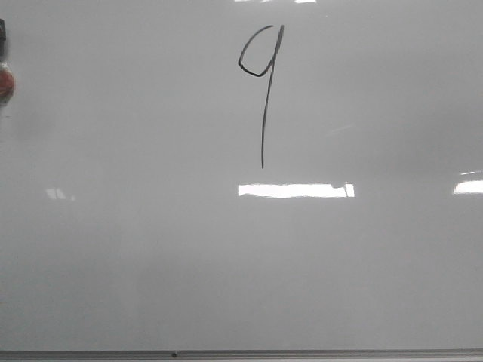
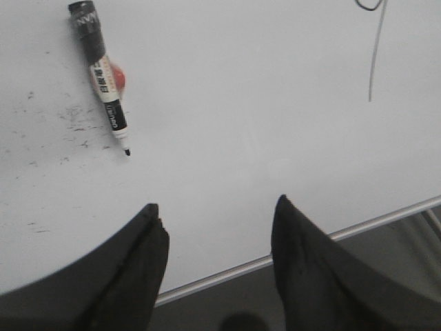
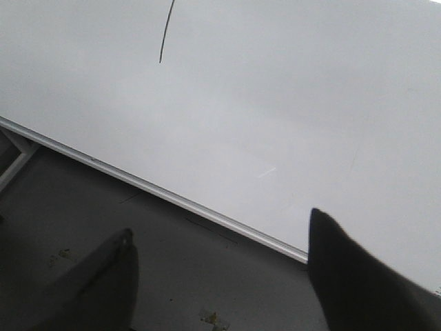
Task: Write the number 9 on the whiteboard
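The number 9 (image 1: 263,90) is drawn in thin black marker near the top middle of the whiteboard (image 1: 241,256). Its tail also shows in the left wrist view (image 2: 373,62) and in the right wrist view (image 3: 165,34). A black-and-white marker pen (image 2: 102,72) lies on the whiteboard (image 2: 241,124) with its tip bare. My left gripper (image 2: 215,210) is open and empty over the board's front edge, well apart from the pen. My right gripper (image 3: 220,231) is open and empty over the frame strip (image 3: 158,189) and the dark floor. Neither gripper shows in the front view.
A small red round object (image 2: 117,77) lies against the pen; it also shows at the far left edge in the front view (image 1: 4,83). Faint black smudges (image 2: 76,124) mark the board near the pen. Bright light reflections (image 1: 296,190) lie on the board.
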Tool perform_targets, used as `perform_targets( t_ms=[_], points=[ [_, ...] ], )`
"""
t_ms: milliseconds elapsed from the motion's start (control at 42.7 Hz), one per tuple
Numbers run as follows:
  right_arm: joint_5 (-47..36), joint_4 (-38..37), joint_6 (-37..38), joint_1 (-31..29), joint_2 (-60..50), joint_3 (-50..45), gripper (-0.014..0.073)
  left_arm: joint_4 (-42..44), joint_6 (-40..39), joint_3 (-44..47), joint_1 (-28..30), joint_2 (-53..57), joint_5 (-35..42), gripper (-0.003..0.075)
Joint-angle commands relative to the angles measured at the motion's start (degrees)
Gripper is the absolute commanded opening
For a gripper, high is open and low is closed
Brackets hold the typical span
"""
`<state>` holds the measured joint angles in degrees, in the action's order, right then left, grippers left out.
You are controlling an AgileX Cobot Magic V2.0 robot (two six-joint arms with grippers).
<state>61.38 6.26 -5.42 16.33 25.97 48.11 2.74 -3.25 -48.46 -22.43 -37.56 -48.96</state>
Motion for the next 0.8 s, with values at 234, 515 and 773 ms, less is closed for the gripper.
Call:
perform_targets(
  t_ms=[234, 515, 773],
  points=[
    [-2.3, -0.3, 0.0, -0.3, -0.6, 1.1, 0.0538, 1.3, 4.3, -2.0, -1.9, 2.1, 1.0, 0.0349],
    [-2.3, -0.4, 0.0, -0.3, -0.6, 1.1, 0.0538, -0.1, 5.7, -2.0, -1.9, 2.1, 1.1, 0.0346],
    [-2.3, -0.4, 0.0, -0.3, -0.6, 1.1, 0.0538, -0.8, 6.0, -2.0, -1.9, 2.1, 1.2, 0.0249]
  ],
)
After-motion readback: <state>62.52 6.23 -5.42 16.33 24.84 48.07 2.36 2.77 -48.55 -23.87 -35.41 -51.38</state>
